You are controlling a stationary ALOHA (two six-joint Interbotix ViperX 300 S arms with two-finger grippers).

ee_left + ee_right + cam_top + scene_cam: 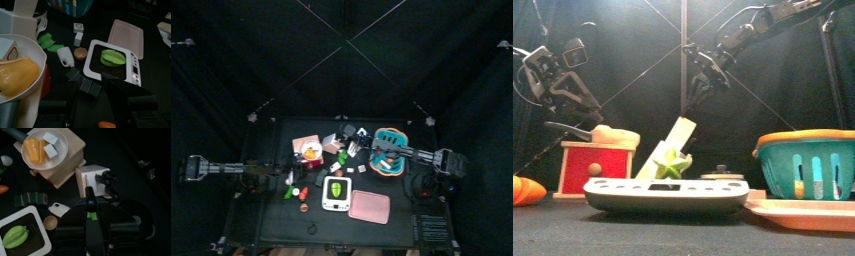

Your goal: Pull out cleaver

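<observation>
A white knife block stands beside the wooden box with the bowl. A black handle sticks out of the block's side, and its blade is hidden inside. My right gripper is at the block's near edge, a little short of the handle. Its jaws are pressed together on nothing. In the top view it reaches across to the table's middle. The block shows large and near in the left wrist view. My left gripper is open and empty, low at the table's left.
A white scale carries a green star fruit. By it lie a white flat piece with a hole, a small brown bowl and dark blocks. A pink tray and a teal basket stand on the right.
</observation>
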